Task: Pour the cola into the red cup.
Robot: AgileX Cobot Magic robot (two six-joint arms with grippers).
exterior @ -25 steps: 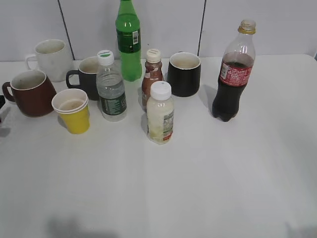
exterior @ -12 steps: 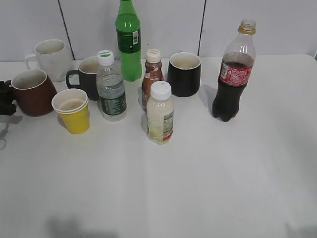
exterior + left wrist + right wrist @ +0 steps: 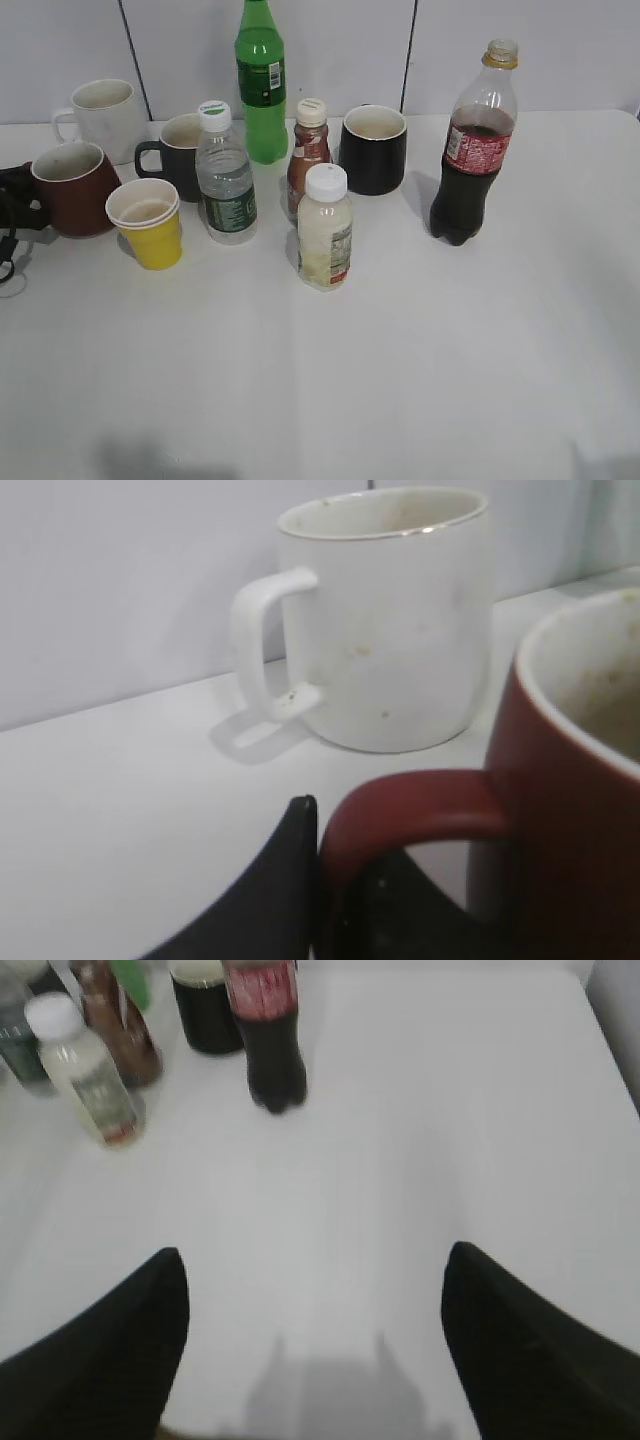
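While clamped on the handle of the red cup (image 3: 72, 187), left claw (image 3: 320, 880); cola (image 3: 470, 150) upright, neck skyward; right claw (image 3: 315, 1345) spread wide.

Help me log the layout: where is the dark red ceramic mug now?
The dark red ceramic mug sits far left in the exterior view, before the white mug, beside the yellow paper cup.

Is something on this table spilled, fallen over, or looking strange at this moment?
Nothing is spilled or tipped. Every bottle and cup stands upright, and the cola has no cap, as pouring needs. The white mug and the red cup show small stains inside. The left gripper sits at the red cup's handle.
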